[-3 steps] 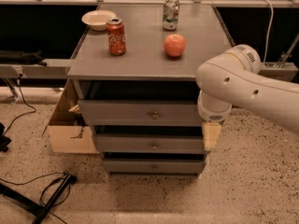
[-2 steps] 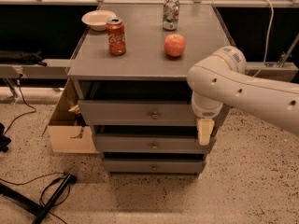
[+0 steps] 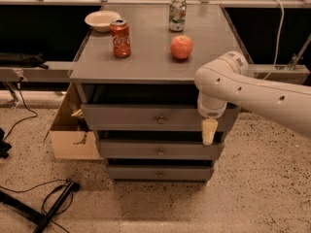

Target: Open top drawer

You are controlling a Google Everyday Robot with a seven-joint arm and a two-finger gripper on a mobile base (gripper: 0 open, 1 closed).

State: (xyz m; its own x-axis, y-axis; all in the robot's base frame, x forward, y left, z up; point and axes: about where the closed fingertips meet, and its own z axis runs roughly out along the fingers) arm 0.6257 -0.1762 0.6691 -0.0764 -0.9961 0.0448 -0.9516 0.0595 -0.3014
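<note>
The top drawer (image 3: 126,117) is the widest grey front of three, just under the table top, with a small round metal knob (image 3: 161,121) at its centre. It stands slightly further out than the two narrower drawers (image 3: 146,149) below it. My white arm reaches in from the right. My gripper (image 3: 209,131) hangs in front of the right end of the top drawer front, to the right of the knob and a little lower, not on it.
On the table top (image 3: 146,67) stand a red cola can (image 3: 120,38), an apple (image 3: 181,46), a silver can (image 3: 177,14) and a white bowl (image 3: 102,20). A cardboard box (image 3: 68,135) sits left of the drawers. Cables and a black stand (image 3: 48,205) lie on the floor at lower left.
My arm has swung left across the drawer fronts, bringing the gripper from the cabinet's right edge closer to the top drawer's knob. The drawers have not moved.
</note>
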